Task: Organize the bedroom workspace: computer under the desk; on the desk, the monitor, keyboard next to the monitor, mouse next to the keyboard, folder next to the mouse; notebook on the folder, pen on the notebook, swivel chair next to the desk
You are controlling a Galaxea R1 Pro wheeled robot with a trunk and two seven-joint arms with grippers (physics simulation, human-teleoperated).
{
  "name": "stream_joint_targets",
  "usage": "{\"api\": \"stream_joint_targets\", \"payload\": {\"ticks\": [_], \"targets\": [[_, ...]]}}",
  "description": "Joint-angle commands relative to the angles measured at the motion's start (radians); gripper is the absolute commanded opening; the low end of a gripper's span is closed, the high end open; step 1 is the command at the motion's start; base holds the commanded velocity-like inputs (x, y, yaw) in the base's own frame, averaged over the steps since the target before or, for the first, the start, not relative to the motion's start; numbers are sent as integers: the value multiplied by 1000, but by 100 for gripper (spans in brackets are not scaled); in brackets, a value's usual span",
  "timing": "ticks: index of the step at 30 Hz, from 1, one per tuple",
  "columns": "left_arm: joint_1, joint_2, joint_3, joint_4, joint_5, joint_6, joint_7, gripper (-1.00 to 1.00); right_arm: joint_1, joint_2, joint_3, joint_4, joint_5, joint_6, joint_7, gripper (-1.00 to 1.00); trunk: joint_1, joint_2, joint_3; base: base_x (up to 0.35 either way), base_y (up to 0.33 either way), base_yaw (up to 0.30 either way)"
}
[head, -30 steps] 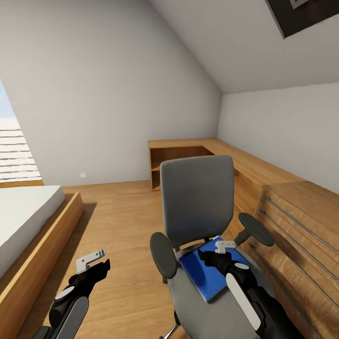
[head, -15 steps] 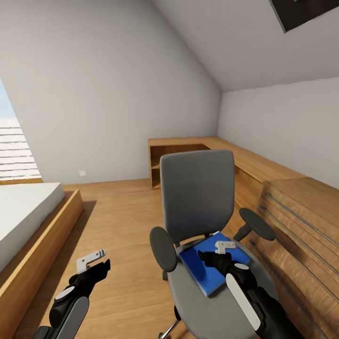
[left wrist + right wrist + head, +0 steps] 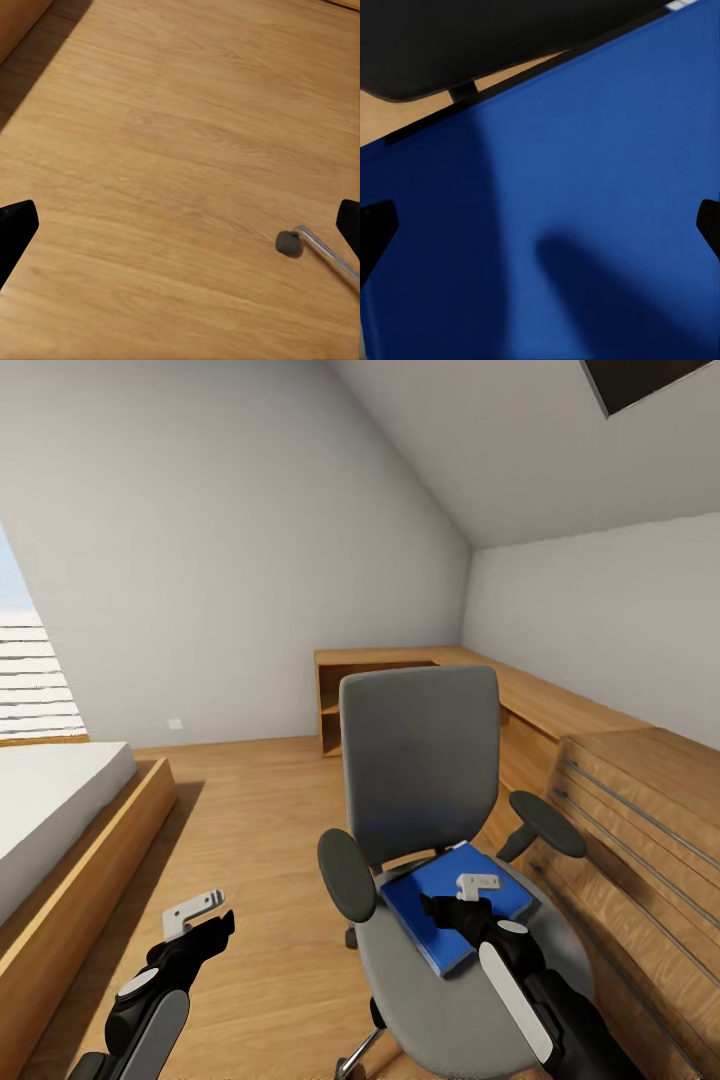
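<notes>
Right pincer (image 3: 452, 895) poised directly above the folder (image 3: 456, 906), jaws spread wide and holding nothing; in the right wrist view, dark fingertips (image 3: 376, 231) at the two edges with the blue cover (image 3: 585, 202) between them and a soft shadow across it. Whether already touching the cover: cannot tell. Folder lying flat on the seat of the swivel chair (image 3: 420, 760), toward the back of the seat, long axis running obliquely from the backrest side toward the seat's front edge, between the two black armrests. Right arm clearly the nearer one; a straight drop onto the folder looks like all the coming move needs, with a thin flat edge likely awkward to pinch.

Left pincer (image 3: 200, 920) well apart, hanging over bare wood floor (image 3: 180, 150), also wide open and empty, a chrome chair leg with its caster (image 3: 289, 243) in its wrist view.

Folder: smooth, bright blue, rigid-looking rectangle. Seat and tall back: matte grey fabric. Wooden shelf unit (image 3: 620, 780) just beside the chair, grain visible.
</notes>
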State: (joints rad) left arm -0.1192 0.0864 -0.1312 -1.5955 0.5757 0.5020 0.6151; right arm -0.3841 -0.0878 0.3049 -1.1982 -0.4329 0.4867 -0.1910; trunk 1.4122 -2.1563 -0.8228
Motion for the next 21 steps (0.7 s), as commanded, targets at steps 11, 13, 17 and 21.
{"api": "stream_joint_targets", "payload": {"ticks": [11, 13, 17, 21], "targets": [[-1, 1, -2, -1, 9, 1, 11, 100, -1, -1, 3, -1, -10, 3, -10, 100, 15, -29, -14, 0, 0, 0], [-1, 1, -2, -1, 9, 1, 11, 100, -1, -1, 3, -2, -10, 3, -10, 100, 19, -36, -17, 0, 0, 0], [-1, 1, -2, -1, 9, 1, 11, 100, -1, -1, 3, -2, -10, 3, -10, 100, 34, -64, -29, 0, 0, 0], [-1, 1, -2, -1, 9, 1, 11, 100, -1, -1, 2, -2, -10, 3, -10, 100, 34, -64, -29, 0, 0, 0]]}}
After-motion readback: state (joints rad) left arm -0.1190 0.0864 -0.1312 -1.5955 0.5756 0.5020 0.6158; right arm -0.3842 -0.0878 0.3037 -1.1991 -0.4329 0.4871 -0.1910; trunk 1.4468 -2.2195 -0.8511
